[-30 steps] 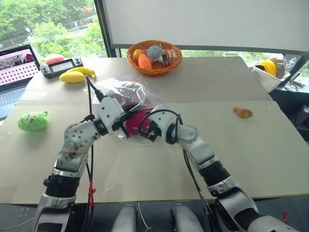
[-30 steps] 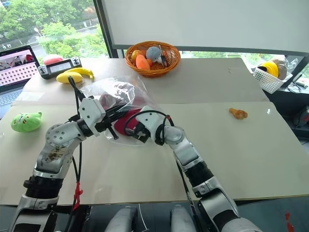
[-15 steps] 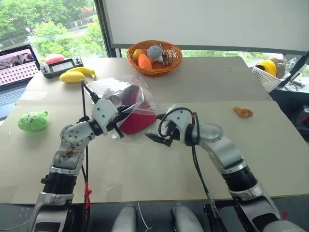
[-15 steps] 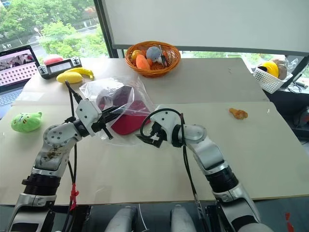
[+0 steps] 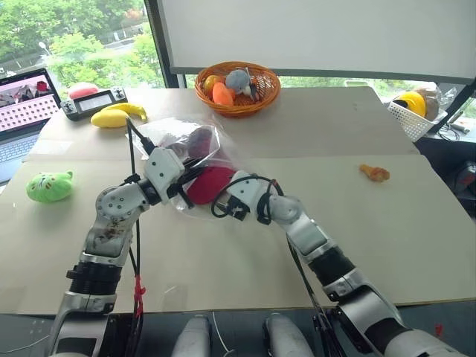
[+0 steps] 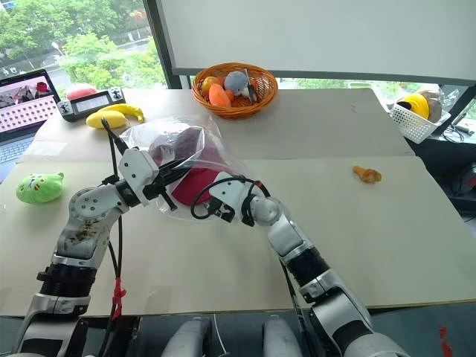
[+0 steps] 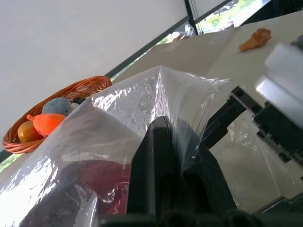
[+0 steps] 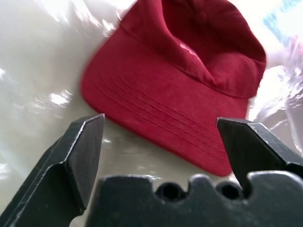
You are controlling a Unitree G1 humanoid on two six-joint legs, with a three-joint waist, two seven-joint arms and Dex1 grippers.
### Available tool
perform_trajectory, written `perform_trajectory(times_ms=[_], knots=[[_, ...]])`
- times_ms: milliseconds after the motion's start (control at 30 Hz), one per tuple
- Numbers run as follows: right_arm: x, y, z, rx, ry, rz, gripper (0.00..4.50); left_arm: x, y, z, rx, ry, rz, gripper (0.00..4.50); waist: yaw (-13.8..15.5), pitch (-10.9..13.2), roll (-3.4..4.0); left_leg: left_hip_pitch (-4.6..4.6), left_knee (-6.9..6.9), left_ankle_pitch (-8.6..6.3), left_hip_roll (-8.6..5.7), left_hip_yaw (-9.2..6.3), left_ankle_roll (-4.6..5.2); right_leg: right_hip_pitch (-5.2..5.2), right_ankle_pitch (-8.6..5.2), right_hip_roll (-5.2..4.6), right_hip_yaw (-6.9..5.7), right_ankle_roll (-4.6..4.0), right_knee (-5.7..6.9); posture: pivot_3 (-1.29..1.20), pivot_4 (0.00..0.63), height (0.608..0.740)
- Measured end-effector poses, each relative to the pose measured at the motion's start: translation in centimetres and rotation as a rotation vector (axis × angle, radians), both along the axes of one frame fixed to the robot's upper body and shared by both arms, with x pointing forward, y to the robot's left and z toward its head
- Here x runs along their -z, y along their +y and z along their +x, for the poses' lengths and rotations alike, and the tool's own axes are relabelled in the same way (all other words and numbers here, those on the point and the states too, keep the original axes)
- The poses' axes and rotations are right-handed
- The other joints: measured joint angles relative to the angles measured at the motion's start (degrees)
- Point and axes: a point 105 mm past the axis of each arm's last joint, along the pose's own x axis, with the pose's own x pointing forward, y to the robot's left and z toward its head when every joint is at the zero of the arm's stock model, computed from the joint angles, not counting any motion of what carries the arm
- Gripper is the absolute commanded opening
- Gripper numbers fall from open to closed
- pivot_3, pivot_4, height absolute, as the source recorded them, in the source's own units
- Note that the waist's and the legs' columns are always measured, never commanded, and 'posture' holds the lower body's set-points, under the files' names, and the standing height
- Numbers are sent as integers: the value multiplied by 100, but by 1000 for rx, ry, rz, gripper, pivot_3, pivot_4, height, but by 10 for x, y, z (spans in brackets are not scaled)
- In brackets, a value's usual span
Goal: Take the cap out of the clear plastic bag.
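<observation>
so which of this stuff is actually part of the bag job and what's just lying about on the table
Part of the job:
- cap, inside the bag
- clear plastic bag
- left gripper, shut on the bag's plastic
- right gripper, open, facing the cap's brim

Just lying about:
- wicker basket of toys
- banana
- green plush
- small orange toy
- white basket
- laptop

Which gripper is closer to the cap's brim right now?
Right. The right gripper is open at the bag's mouth, fingers either side of the cap brim, not touching. The left gripper is shut on the bag, holding its edge up beside the cap.
</observation>
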Motion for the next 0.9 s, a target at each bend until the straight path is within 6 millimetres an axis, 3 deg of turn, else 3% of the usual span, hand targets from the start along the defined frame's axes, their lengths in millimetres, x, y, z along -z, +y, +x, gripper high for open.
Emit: perform_trajectory(times_ms=[267, 400, 600, 733, 900], knots=[[-2, 16, 12, 5, -165, -75, 4500, 1, -2, 0, 10, 4, 0, 61, -12, 0, 0, 2, -2, 0, 0, 0, 0, 0, 1, 0, 1, -1, 1, 0, 150, 733], [5, 26, 11, -10, -149, -71, 3438, 2, -3, -1, 13, 5, -1, 0, -14, 0, 1, 2, -4, 0, 0, -1, 0, 0, 1, 0, 1, -2, 1, 0, 150, 733], [7, 30, 9, -29, -153, -69, 1314, 2, -4, -1, 14, 5, 0, 0, -14, 0, 2, 3, -3, 0, 0, -1, 0, 0, 1, 0, 1, -2, 3, 0, 150, 733], [1, 31, 8, -35, -188, -64, 129, 2, -3, -1, 14, 4, -1, 0, -14, 0, 2, 9, -3, 0, 0, -1, 0, 4, 1, 0, 1, -2, 5, 0, 150, 733], [-6, 29, 9, -28, -240, -78, 54, 2, -4, -1, 14, 2, -1, 0, -13, -1, 2, 17, -2, 0, 0, -1, 0, 9, 1, 1, 2, -2, 11, 0, 150, 733]])
